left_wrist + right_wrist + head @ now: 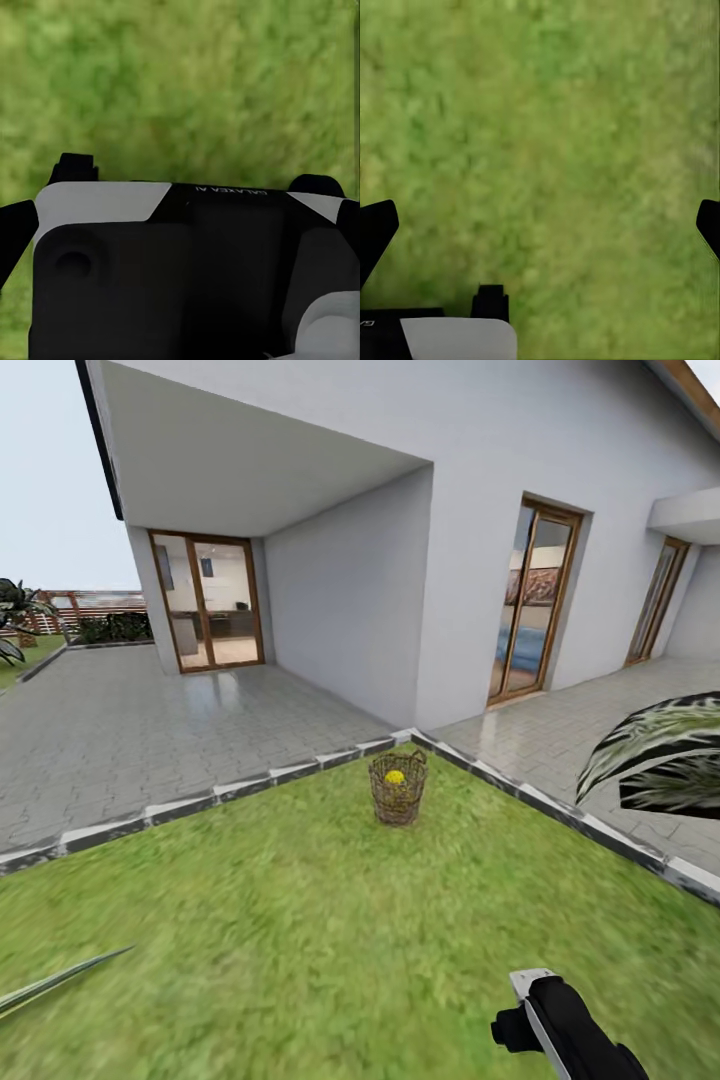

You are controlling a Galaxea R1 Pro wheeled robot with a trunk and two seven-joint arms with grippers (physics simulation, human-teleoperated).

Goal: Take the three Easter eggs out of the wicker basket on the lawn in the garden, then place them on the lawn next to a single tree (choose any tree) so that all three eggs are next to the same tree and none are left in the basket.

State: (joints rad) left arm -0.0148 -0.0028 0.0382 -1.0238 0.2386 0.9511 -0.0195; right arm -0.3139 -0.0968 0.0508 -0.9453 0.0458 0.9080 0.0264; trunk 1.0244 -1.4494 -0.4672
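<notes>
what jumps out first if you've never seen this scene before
The eye goes first to the round brown open-weave wicker basket standing on the bright green lawn near the corner of the grey paved patio, with a small yellow ball showing inside it. Behind it rises the big white house with wood-framed glass doors. At the head view's lower right, the robot's black-and-white right arm juts over the grass.

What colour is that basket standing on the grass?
Brown open-weave wicker basket, with something yellow inside; the head view shows it best.
</notes>
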